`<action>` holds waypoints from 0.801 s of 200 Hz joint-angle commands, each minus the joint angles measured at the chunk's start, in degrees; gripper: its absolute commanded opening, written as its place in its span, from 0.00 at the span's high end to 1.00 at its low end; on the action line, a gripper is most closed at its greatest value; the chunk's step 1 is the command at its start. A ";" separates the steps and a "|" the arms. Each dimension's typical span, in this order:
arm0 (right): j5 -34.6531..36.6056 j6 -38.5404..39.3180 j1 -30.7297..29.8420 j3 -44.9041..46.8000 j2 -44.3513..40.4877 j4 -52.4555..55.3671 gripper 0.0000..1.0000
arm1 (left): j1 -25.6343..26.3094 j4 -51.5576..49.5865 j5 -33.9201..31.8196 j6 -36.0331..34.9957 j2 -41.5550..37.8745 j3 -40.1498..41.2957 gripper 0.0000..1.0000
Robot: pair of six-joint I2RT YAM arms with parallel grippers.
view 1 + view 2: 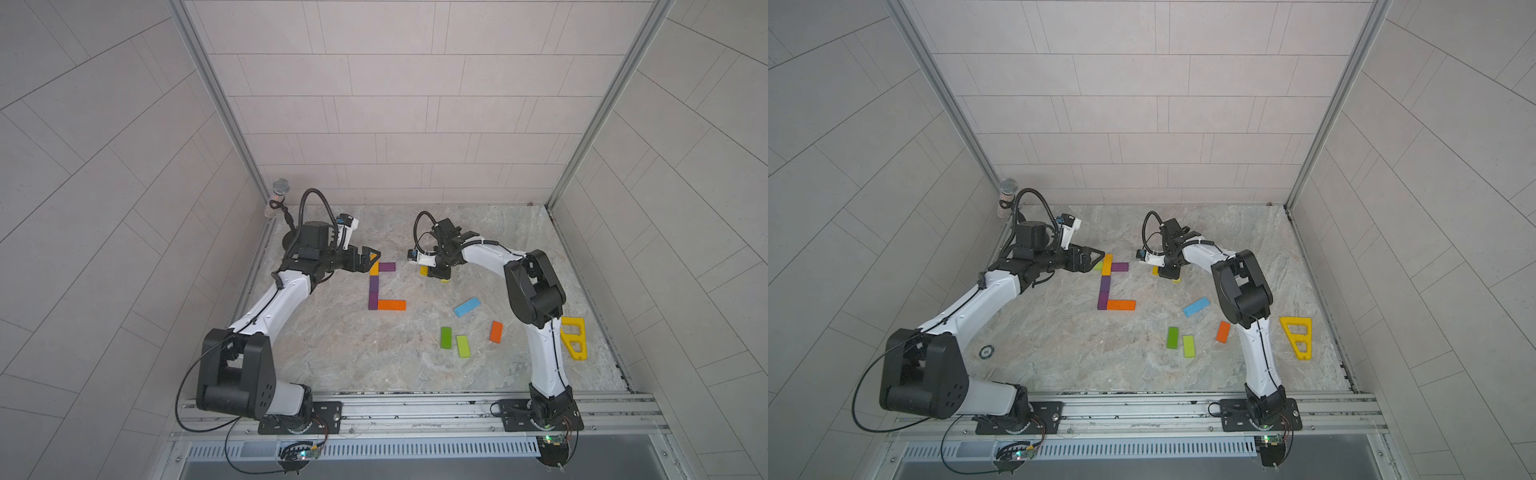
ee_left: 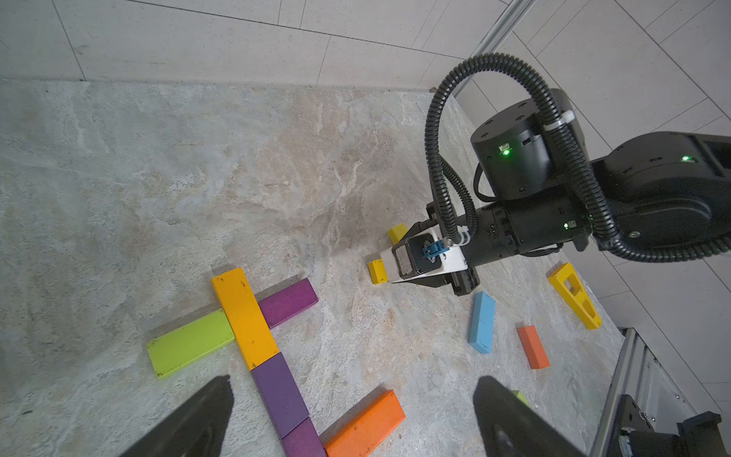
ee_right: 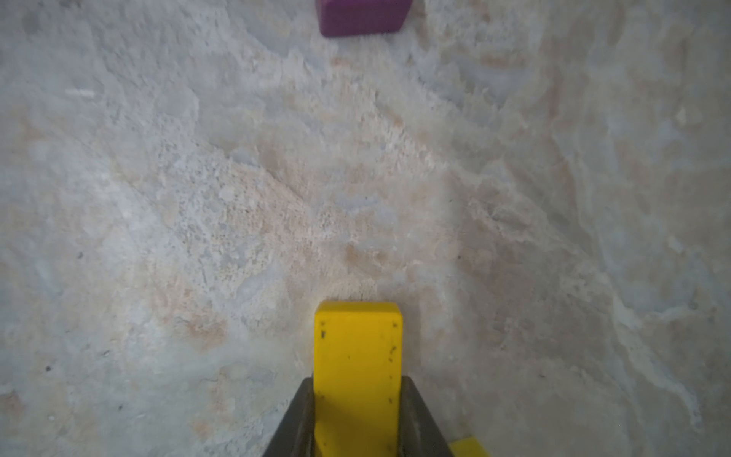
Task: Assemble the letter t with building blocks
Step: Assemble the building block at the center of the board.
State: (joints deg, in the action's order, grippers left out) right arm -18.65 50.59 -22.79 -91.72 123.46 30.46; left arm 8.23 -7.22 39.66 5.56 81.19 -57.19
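Joined building blocks lie flat at mid-left: an amber block (image 2: 245, 316) above two purple blocks (image 2: 279, 395), an orange block (image 1: 391, 305) branching right at the bottom. A purple block (image 2: 288, 301) and a lime block (image 2: 190, 342) flank the amber one as a crossbar. My left gripper (image 1: 371, 258) hovers open over the crossbar's lime end, holding nothing. My right gripper (image 3: 358, 395) is shut on a yellow block (image 3: 358, 348), low over the table right of the crossbar. A second yellow block (image 2: 396, 232) lies beside it.
Loose blocks lie right of centre: light blue (image 1: 467, 306), orange (image 1: 496, 331), green (image 1: 446, 337), lime (image 1: 463, 345). A yellow frame piece (image 1: 573, 336) sits by the right wall. A microphone (image 1: 279, 191) stands at the back left corner. Walls enclose three sides.
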 commanded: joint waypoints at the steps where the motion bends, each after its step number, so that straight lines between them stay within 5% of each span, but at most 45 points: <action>1: -0.89 2.57 0.56 -0.84 1.26 2.46 0.95 | -0.12 -0.02 0.70 -0.25 -0.05 0.24 0.00; 160: -1.29 7.82 1.15 -0.22 1.79 2.48 0.92 | -0.10 -0.01 1.21 0.34 0.12 0.20 0.00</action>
State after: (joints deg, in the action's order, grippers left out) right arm -19.14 56.42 -22.06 -91.83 123.46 31.14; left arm 8.23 -7.22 39.92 5.98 81.21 -57.19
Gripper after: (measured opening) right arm 0.309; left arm 0.995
